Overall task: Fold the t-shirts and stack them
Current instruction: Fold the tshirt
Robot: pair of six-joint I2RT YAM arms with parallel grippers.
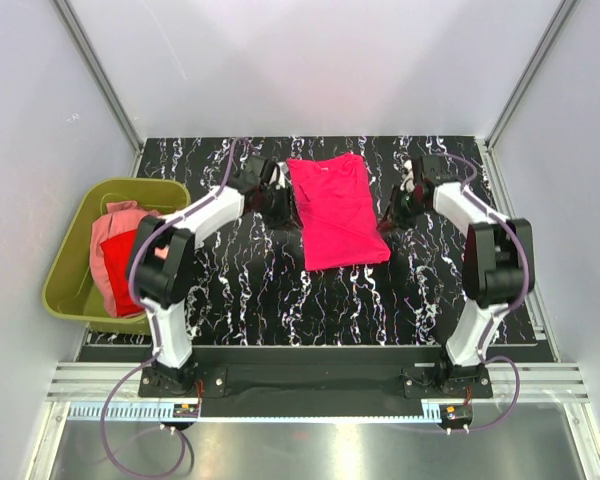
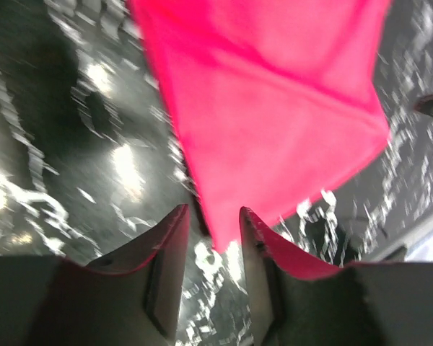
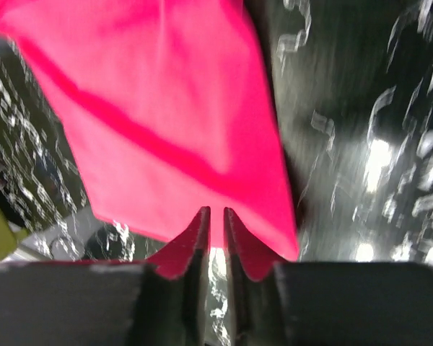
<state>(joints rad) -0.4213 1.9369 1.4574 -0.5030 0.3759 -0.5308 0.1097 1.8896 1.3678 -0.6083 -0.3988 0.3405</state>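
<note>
Left claw [image 2: 213,211] stands with its fingers parted at the left edge of the magenta shirt [image 1: 335,210], not pinching it. Right claw [image 3: 216,210] has its fingers almost together at the shirt's opposite edge; whether they pinch cloth I cannot tell. The shirt lies flat on the black table [image 1: 250,290], between both arms.

Magenta-pink t-shirt [image 1: 335,210], black tabletop [image 1: 250,290] with white marbling, olive-green tub [image 1: 65,290], red t-shirt [image 1: 120,270], salmon-pink t-shirt [image 1: 115,225]

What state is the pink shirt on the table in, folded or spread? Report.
Folded: the pink shirt lies as a narrow panel, no sleeves sticking out.
</note>
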